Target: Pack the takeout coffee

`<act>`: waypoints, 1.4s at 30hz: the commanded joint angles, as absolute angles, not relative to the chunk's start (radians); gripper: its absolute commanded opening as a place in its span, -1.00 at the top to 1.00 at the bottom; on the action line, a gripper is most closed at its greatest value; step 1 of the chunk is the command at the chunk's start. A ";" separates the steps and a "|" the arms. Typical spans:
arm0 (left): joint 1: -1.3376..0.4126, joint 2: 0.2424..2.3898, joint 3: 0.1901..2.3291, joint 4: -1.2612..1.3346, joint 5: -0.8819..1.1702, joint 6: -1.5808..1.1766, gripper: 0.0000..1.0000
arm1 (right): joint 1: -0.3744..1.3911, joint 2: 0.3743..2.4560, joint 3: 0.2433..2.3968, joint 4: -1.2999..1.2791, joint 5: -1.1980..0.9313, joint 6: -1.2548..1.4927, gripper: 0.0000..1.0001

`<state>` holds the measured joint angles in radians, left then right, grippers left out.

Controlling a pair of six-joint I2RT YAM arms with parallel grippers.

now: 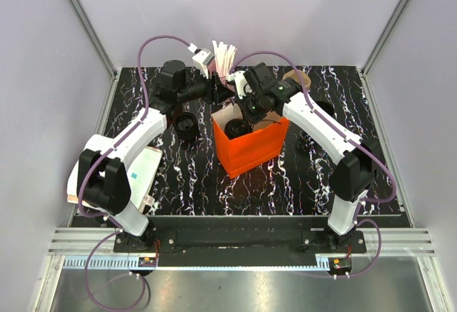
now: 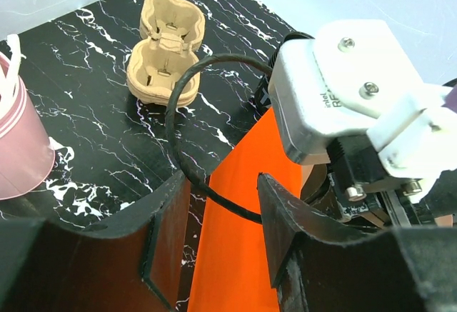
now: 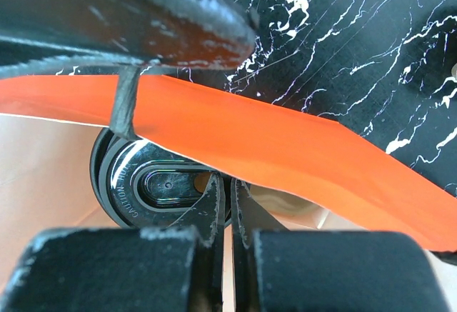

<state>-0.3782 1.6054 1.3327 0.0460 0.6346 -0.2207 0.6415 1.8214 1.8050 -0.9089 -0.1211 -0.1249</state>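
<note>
**Orange on black marble**

Black veined with white across the counter [image 1: 178,176]. Bright orange outside the paper bag [image 1: 250,151], pale tan within. Glossy black on the takeout coffee [image 3: 139,183], lettering ringed round its lid. Pale pink for the cup [image 2: 21,141], white for the sticks [image 1: 225,56]. Sandy brown on the pulp carrier [image 2: 166,51]. White and black along the left arm [image 1: 136,137] and right arm [image 1: 314,119], purple on the cables [image 1: 166,38], matte black on the left gripper [image 2: 223,205] and right gripper [image 3: 230,201].

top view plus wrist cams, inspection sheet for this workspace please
surface: black marbled table, no spills seen
job's things: takeout coffee sits inside the orange paper bag
clutter: pink cup of white sticks, cardboard cup carrier, black cup on table
grippers: left gripper part open around bag's cord handle; right gripper shut above coffee lid
cables: purple cables along both arms
surroundings: pale walls, metal rails, white item at table's left
</note>
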 commanded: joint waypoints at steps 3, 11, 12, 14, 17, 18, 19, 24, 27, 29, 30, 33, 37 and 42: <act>-0.374 1.557 1.327 0.103 0.661 -0.230 0.08 | 0.650 1.793 1.796 -0.842 -0.109 -0.137 1.00; -0.374 1.563 1.325 0.103 0.663 -0.235 0.12 | 0.650 1.796 1.792 -0.836 -0.109 -0.141 1.00; -0.374 1.563 1.327 0.103 0.660 -0.233 0.15 | 0.652 1.795 1.790 -0.833 -0.109 -0.141 1.00; -0.374 1.566 1.325 0.103 0.660 -0.235 0.20 | 0.650 1.790 1.784 -0.828 -0.110 -0.143 1.00; -0.374 1.566 1.325 0.103 0.658 -0.236 0.25 | 0.652 1.790 1.782 -0.827 -0.112 -0.143 1.00; -0.374 1.568 1.325 0.104 0.657 -0.235 0.26 | 0.652 1.787 1.782 -0.825 -0.110 -0.143 1.00; -0.374 1.568 1.327 0.103 0.658 -0.236 0.28 | 0.652 1.786 1.781 -0.825 -0.112 -0.143 1.00; -0.373 1.566 1.324 0.100 0.646 -0.236 0.36 | 0.652 1.784 1.778 -0.824 -0.113 -0.143 1.00; -0.374 1.568 1.325 0.097 0.638 -0.235 0.45 | 0.652 1.784 1.776 -0.821 -0.114 -0.140 1.00; -0.373 1.569 1.325 0.097 0.637 -0.236 0.47 | 0.650 1.783 1.776 -0.821 -0.112 -0.141 1.00; -0.374 1.568 1.325 0.098 0.634 -0.236 0.47 | 0.652 1.784 1.776 -0.821 -0.112 -0.141 1.00; -0.374 1.568 1.324 0.097 0.635 -0.236 0.48 | 0.652 1.783 1.775 -0.821 -0.110 -0.141 1.00; -0.374 1.571 1.324 0.095 0.627 -0.236 0.49 | 0.652 1.779 1.770 -0.819 -0.104 -0.141 1.00; -0.373 1.571 1.324 0.095 0.627 -0.238 0.49 | 0.652 1.776 1.766 -0.813 -0.101 -0.141 1.00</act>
